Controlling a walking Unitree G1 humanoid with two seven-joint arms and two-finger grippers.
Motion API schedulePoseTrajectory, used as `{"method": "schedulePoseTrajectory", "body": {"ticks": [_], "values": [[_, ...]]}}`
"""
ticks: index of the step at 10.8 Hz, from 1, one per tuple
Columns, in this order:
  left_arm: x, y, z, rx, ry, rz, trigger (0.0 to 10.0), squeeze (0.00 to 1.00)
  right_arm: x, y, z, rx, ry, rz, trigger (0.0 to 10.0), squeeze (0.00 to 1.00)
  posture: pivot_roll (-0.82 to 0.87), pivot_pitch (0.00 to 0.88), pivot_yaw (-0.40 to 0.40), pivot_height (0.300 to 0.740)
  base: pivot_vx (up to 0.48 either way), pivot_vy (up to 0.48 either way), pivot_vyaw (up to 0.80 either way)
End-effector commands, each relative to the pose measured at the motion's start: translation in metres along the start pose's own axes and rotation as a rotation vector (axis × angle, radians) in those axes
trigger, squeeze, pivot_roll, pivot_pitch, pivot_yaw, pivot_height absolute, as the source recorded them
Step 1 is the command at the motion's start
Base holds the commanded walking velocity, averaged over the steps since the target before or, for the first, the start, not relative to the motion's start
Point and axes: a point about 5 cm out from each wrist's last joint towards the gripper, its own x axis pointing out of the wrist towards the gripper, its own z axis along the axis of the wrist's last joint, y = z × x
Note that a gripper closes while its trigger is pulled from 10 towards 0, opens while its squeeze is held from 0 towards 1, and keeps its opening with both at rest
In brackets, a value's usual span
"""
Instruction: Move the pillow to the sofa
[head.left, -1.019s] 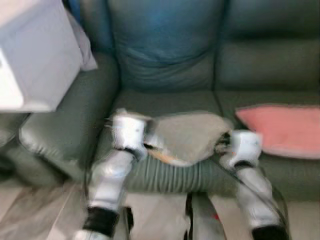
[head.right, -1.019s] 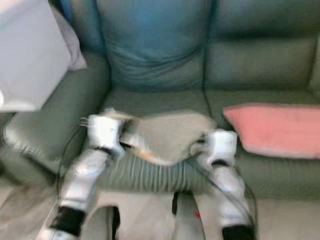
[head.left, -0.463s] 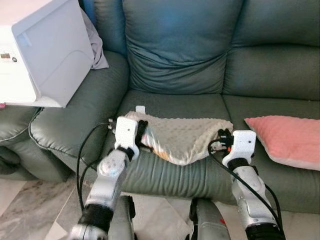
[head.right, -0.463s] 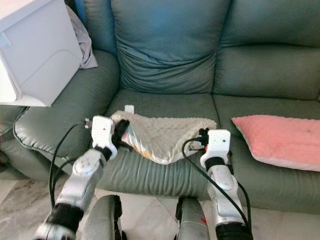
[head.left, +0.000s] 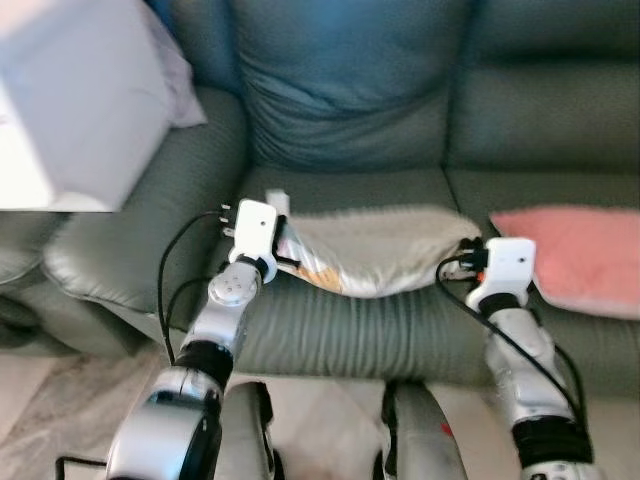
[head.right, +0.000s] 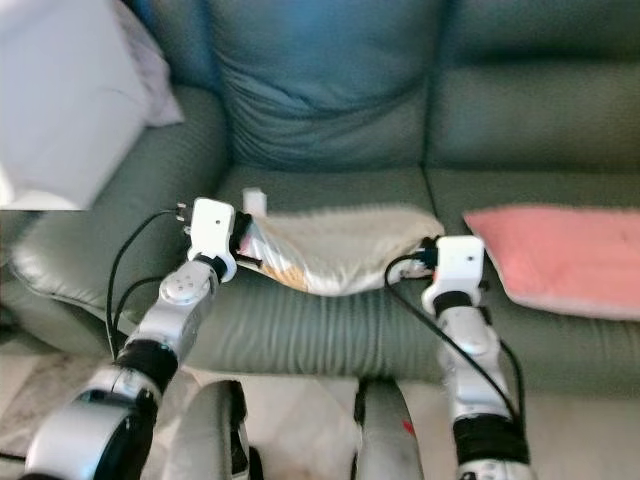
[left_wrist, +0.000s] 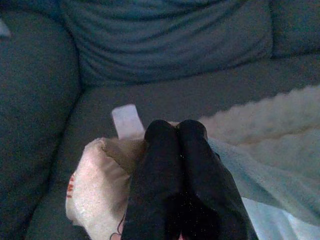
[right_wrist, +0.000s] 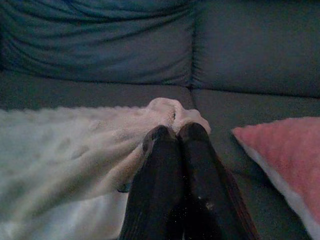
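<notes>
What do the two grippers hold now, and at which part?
The beige pillow: the left gripper pinches its left corner, the right gripper its right corner, above the sofa seat.

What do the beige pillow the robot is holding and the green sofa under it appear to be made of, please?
The beige dotted pillow looks like soft plush fabric: its matte surface shows raised bumps and bunches where the left gripper and right gripper pinch its ends. The dark green sofa seems to be leather or a faux version: smooth, slightly shiny, with creases and soft folds. The blur leaves that open.
</notes>
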Motion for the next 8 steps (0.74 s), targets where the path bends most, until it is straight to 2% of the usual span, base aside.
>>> {"method": "schedulePoseTrajectory", "body": {"ticks": [1, 2, 3, 4, 5, 6, 8], "values": [[0.003, 0.013, 0.001, -0.001, 0.026, 0.059, 10.0, 0.00, 0.008, -0.004, 0.012, -0.038, -0.047, -0.009, 10.0, 0.00, -0.07, 0.209, 0.075, 0.616, 0.000, 0.000, 0.00], [0.005, 0.020, 0.003, -0.019, 0.040, 0.093, 10.0, 0.00, 0.014, -0.006, 0.020, -0.045, -0.069, -0.019, 10.0, 0.00, -0.07, 0.236, 0.074, 0.616, 0.000, 0.000, 0.00], [0.006, 0.025, -0.005, -0.057, 0.103, 0.129, 10.0, 0.00, 0.022, -0.002, 0.027, -0.080, -0.097, -0.022, 10.0, 0.00, -0.06, 0.257, 0.075, 0.616, 0.000, 0.000, 0.00], [0.006, 0.022, -0.008, -0.065, 0.117, 0.123, 10.0, 0.00, 0.022, 0.013, 0.023, -0.052, -0.087, 0.013, 10.0, 0.00, -0.06, 0.270, 0.070, 0.616, 0.000, 0.000, 0.00], [0.006, 0.023, -0.008, -0.035, 0.124, 0.133, 10.0, 0.00, 0.017, 0.027, 0.016, -0.041, -0.070, 0.061, 10.0, 0.00, -0.06, 0.273, 0.068, 0.616, 0.000, 0.000, 0.00], [0.007, 0.026, -0.006, -0.006, 0.113, 0.146, 10.0, 0.00, 0.013, 0.035, 0.010, -0.035, -0.052, 0.089, 10.0, 0.00, -0.05, 0.273, 0.065, 0.616, 0.000, 0.000, 0.00], [0.007, 0.026, -0.006, -0.006, 0.113, 0.146, 10.0, 0.00, 0.013, 0.035, 0.010, -0.035, -0.052, 0.089, 10.0, 0.00, -0.05, 0.273, 0.065, 0.616, 0.000, 0.000, 0.00]]}}
